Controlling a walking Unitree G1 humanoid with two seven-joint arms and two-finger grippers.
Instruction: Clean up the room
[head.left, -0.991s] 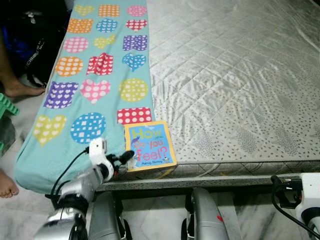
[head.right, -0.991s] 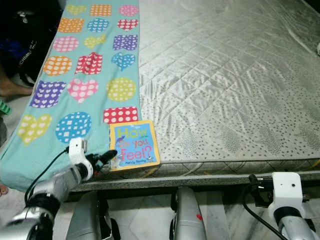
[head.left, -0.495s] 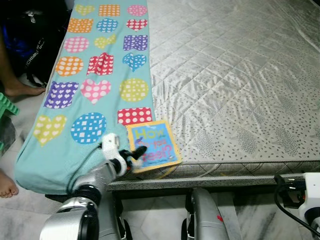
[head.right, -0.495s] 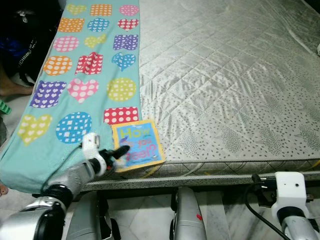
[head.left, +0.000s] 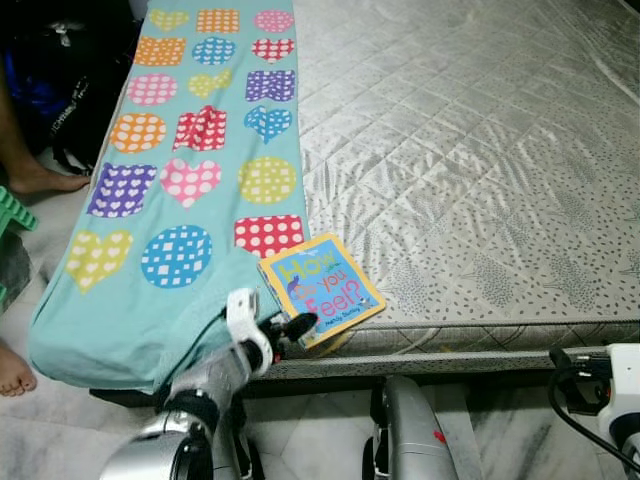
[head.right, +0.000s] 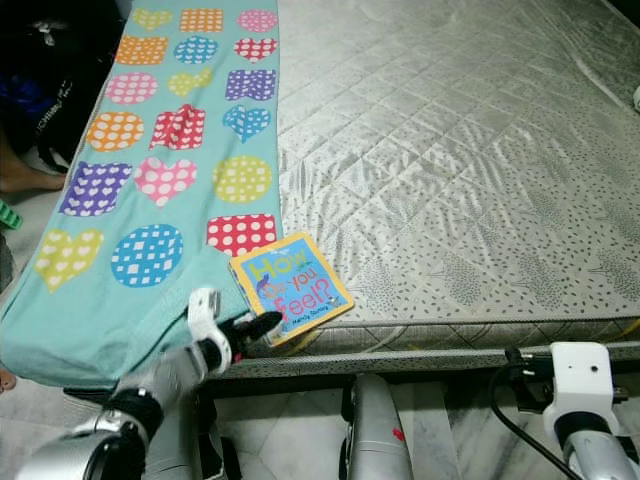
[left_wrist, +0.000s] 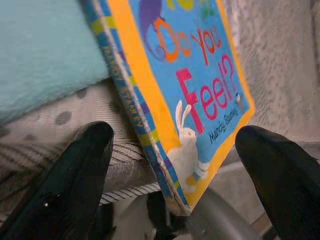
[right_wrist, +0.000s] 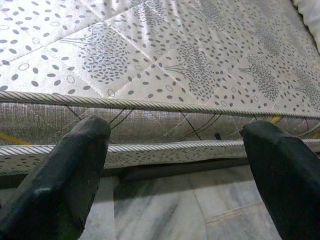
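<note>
From the head views, a picture book titled "How Do You Feel?" is seen lying at the near edge of the mattress, turned askew, one corner touching the teal blanket printed with hearts, circles and squares. The left tool is held just at the book's near corner, over the bed edge. A person's bare feet are seen on the floor at the left.

In the left wrist view, the left tool's fingers are spread wide, the book's corner lying between them, untouched.

In the right wrist view, the right tool is spread, facing the mattress side above the marble floor.
</note>
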